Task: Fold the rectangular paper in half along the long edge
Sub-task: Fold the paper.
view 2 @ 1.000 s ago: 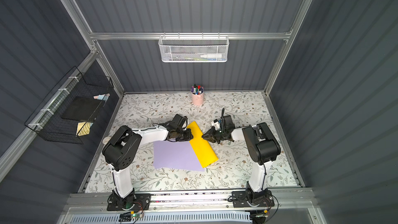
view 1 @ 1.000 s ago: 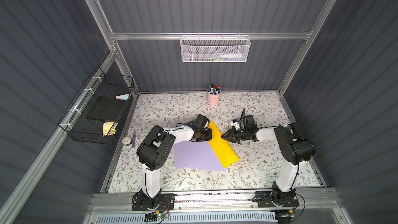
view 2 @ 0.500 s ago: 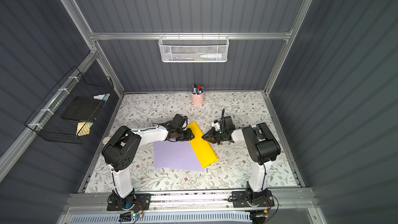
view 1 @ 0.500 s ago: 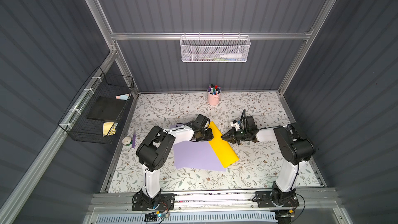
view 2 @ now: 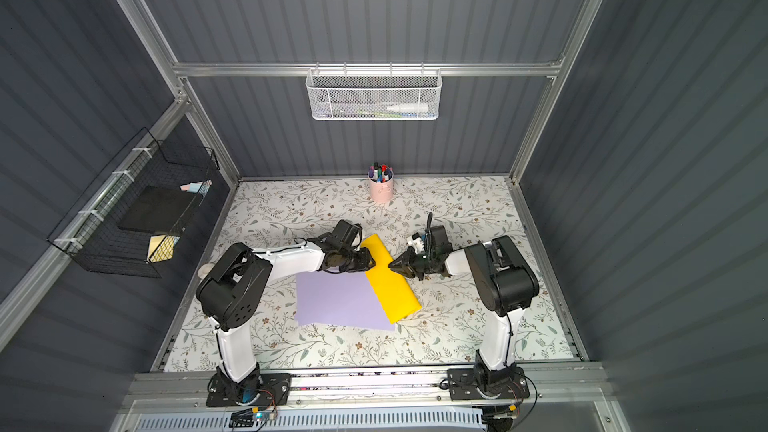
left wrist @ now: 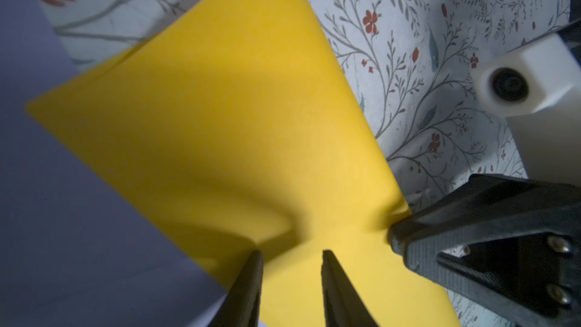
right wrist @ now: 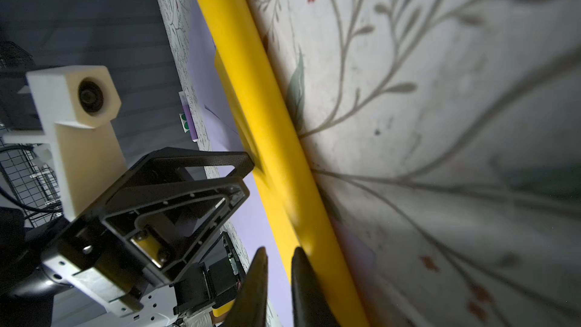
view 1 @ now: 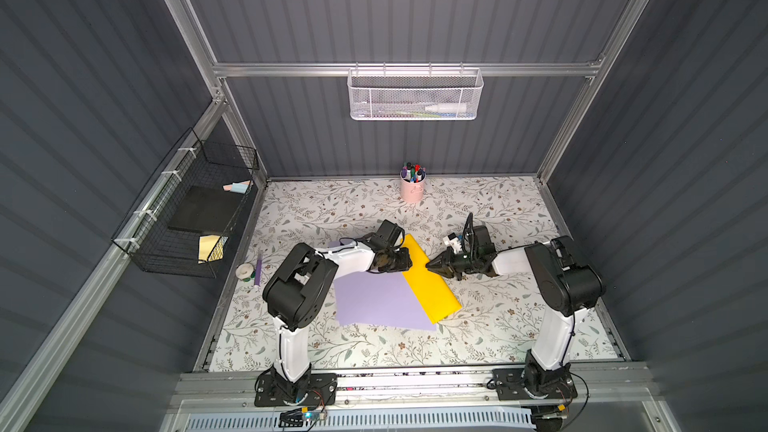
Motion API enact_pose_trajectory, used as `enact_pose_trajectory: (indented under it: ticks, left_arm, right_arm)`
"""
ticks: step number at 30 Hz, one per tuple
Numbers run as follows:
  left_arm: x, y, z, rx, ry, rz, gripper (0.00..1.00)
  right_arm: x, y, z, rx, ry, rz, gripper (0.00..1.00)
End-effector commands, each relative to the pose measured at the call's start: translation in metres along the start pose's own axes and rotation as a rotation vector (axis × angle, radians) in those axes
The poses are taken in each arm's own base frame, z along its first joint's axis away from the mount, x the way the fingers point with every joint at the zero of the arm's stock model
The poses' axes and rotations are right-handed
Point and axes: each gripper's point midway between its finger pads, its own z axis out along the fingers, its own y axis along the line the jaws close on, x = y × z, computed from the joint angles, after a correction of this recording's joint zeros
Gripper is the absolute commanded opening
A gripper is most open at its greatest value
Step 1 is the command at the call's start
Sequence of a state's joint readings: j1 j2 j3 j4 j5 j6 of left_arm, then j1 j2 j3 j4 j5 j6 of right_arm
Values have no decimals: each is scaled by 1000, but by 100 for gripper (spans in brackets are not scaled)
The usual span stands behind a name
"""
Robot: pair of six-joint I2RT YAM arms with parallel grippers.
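Note:
The yellow paper (view 1: 430, 284) (view 2: 390, 286) lies doubled over on the floral table, its near part resting on a purple sheet (view 1: 374, 301). My left gripper (view 1: 409, 261) (left wrist: 290, 251) is at the paper's loose long edges, jaws open, with only yellow surface showing in the gap. My right gripper (view 1: 428, 268) (right wrist: 280, 249) is opposite, at the rounded fold (right wrist: 283, 139). Its tips are nearly together and push against that fold, denting it (left wrist: 382, 215). Nothing sits between the right fingers.
A pink pen cup (view 1: 412, 191) stands at the back of the table. A tape roll (view 1: 245, 271) and a purple marker (view 1: 257, 270) lie by the left wall. A black wire basket (view 1: 187, 209) and a white mesh basket (view 1: 413, 95) hang on the walls.
My left gripper's jaws have parted at the paper's loose edge. The right gripper and the yellow paper sit where they were.

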State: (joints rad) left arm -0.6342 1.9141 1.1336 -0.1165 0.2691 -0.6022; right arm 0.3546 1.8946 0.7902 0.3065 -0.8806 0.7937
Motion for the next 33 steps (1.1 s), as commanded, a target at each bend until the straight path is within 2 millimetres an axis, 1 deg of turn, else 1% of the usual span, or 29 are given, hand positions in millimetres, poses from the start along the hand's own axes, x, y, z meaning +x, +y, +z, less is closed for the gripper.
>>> enact_pose_trajectory:
  ticks: [1, 4, 8, 11, 15, 18, 23, 26, 33]
  left_arm:
    - [-9, -7, -18, -5, -33, 16, 36]
    - [-10, -8, -17, -3, -34, 15, 36]
    - [-9, -8, -16, 2, -30, 13, 33]
    - [-9, -9, -16, 2, -28, 14, 33]
    - [-14, -13, -19, 15, -43, 12, 34]
    - [-20, -20, -22, 43, -64, 16, 35]
    - [-27, -30, -27, 92, -109, 7, 37]
    - [-29, -32, -29, 105, -123, 0, 40]
    - [-30, -33, -25, 107, -118, -2, 40]
  right_arm:
    - [5, -3, 4, -16, 16, 20, 18]
    - [5, -1, 4, -33, 14, 19, 18]
    - [5, 2, 4, -45, 15, 18, 19]
    - [5, 2, 4, -46, 14, 19, 19]
    - [6, -2, 6, -40, 14, 27, 19]
    - [7, -5, 8, -41, 15, 33, 19]
    - [8, -6, 12, -47, 16, 37, 19]
    - [8, -4, 13, -52, 16, 34, 19]
    - [8, -1, 15, -58, 17, 30, 19]
